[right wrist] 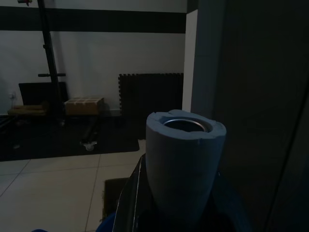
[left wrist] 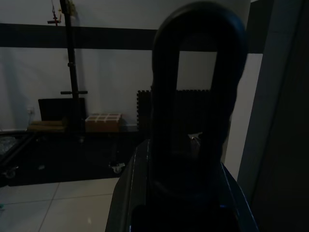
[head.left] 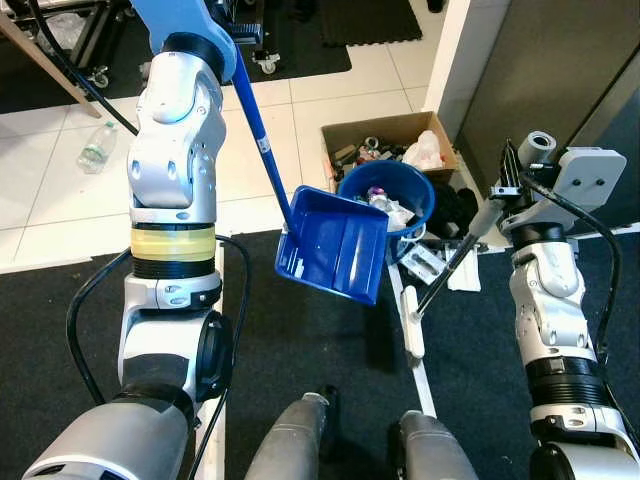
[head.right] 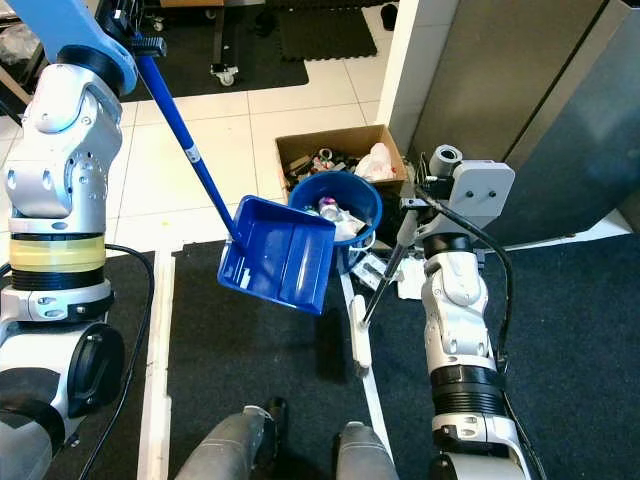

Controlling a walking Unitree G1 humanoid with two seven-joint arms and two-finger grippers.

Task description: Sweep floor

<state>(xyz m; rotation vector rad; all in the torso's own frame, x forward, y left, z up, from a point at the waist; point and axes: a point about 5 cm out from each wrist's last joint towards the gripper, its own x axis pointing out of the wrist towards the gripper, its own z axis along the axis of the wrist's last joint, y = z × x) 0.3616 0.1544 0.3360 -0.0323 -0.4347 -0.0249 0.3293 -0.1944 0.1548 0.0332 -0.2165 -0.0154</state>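
One blue dustpan [head.left: 335, 243] hangs tilted at the blue bucket [head.left: 390, 190] rim, at 4 o'clock from the left gripper [head.right: 125, 30] up its handle; finger spread cannot be told. The right gripper [head.left: 512, 170] grips the broom [head.left: 450, 262] handle.

Silver arms [head.left: 172, 150], yellow band [head.left: 173, 243], black cables [head.left: 85, 300]

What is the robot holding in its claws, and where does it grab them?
The left claw holds the blue dustpan by its handle's top loop. The right claw holds the broom by its handle's top end.
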